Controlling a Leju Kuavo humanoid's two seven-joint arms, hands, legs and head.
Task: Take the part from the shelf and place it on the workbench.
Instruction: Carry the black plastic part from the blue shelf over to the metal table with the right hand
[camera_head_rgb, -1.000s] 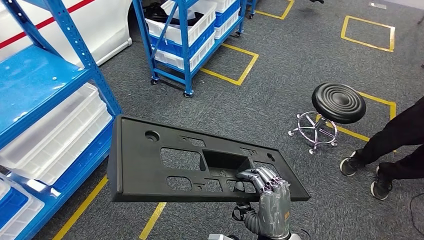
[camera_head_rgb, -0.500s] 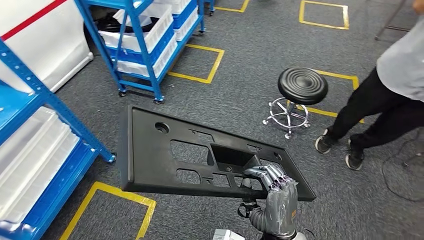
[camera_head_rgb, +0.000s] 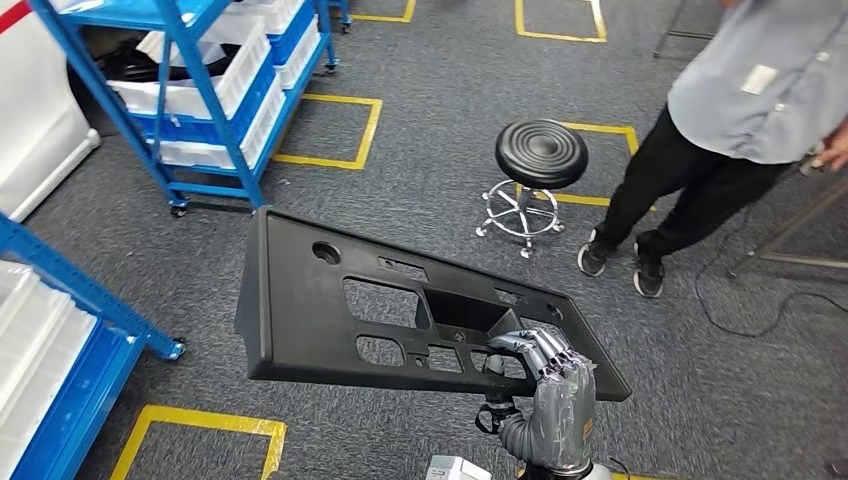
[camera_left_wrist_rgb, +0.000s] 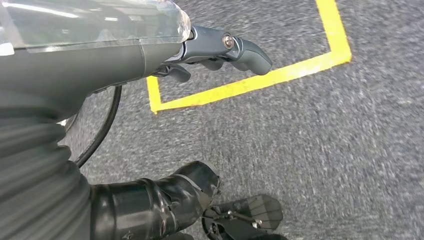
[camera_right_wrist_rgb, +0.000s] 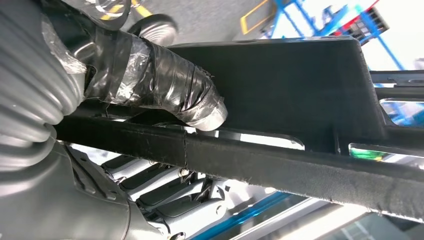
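Observation:
The part (camera_head_rgb: 300, 310) is a long flat black plastic panel with several cut-outs and a round hole. It hangs tilted in front of me above the grey carpet. My right hand (camera_head_rgb: 550, 385) grips it near its right end, fingers curled over the near edge into a cut-out. In the right wrist view the taped thumb (camera_right_wrist_rgb: 165, 90) presses on the underside of the part (camera_right_wrist_rgb: 280, 85). My left hand (camera_left_wrist_rgb: 215, 50) hangs over the carpet with nothing in it, fingers loosely apart.
A person (camera_head_rgb: 740, 100) in a grey shirt and black trousers stands at the right. A black round stool (camera_head_rgb: 540, 155) is ahead. A blue rolling rack (camera_head_rgb: 200, 90) with white bins stands at the upper left, a blue shelf (camera_head_rgb: 60, 280) at the left edge. Yellow tape (camera_head_rgb: 200, 420) marks the floor.
The whole view has swung to the right: the shelves slid left and the person came further into view. The part stays in my right hand's grip.

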